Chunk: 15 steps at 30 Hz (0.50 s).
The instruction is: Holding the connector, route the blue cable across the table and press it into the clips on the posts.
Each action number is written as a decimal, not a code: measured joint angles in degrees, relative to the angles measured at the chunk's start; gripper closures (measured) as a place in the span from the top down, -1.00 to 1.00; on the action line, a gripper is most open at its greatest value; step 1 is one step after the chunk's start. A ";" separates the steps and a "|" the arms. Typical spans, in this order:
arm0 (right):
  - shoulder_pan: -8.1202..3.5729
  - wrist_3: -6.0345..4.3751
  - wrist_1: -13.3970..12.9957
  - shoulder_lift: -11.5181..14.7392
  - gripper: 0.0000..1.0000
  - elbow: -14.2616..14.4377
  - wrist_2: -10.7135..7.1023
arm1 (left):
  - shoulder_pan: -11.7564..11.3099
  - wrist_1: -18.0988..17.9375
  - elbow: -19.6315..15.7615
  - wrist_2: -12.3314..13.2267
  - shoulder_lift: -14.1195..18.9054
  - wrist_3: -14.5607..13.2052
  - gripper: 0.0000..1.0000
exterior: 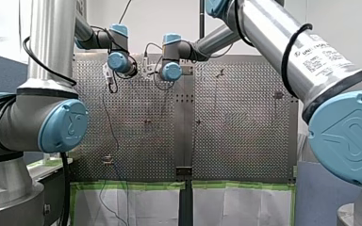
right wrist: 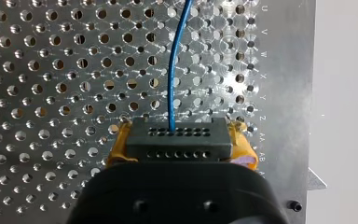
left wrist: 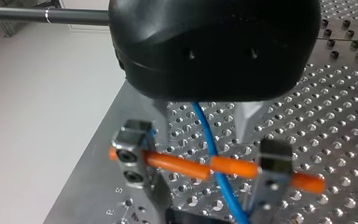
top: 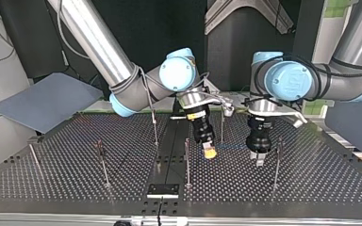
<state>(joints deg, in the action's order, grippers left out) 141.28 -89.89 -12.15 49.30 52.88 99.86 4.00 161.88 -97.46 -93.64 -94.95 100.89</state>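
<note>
My right end effector (top: 209,151), with yellow pads, is clamped on the black connector (right wrist: 177,140), low over the perforated tabletop (right wrist: 51,70). The blue cable (right wrist: 171,70) leaves the connector and runs ahead across the holes. My left end effector (left wrist: 204,168) stands wide. The cable passes between its metal fingers (left wrist: 131,154), crossing an orange rod (left wrist: 177,164) that spans them. Thin posts (top: 187,162) stand near both.
</note>
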 joint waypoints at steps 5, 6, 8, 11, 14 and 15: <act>0.01 -0.03 0.10 0.00 -1.00 0.00 -0.01 | 0.33 0.92 0.01 -1.68 0.00 -0.61 -1.00; 0.02 -0.03 0.12 0.00 -1.00 0.00 0.00 | 0.39 1.18 0.01 -2.09 0.00 -0.70 -1.00; 0.07 -0.03 0.16 0.00 -1.00 0.00 -0.01 | 0.55 1.67 0.01 -3.09 0.00 -0.83 -1.00; 0.12 -0.08 0.24 0.01 -1.00 0.01 -0.01 | 0.78 2.46 -0.03 -4.54 0.00 -0.92 -1.00; 0.20 -0.13 0.58 0.00 -1.00 0.03 -0.01 | 1.07 3.75 -0.27 -5.98 0.01 -1.14 -1.00; 0.24 -0.16 0.71 -0.01 -1.00 0.05 0.01 | 1.22 4.28 -0.53 -6.58 0.04 -1.32 -1.00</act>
<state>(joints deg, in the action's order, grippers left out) 141.52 -90.06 -11.44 49.30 52.93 99.87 5.23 166.17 -97.99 -100.22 -94.91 99.57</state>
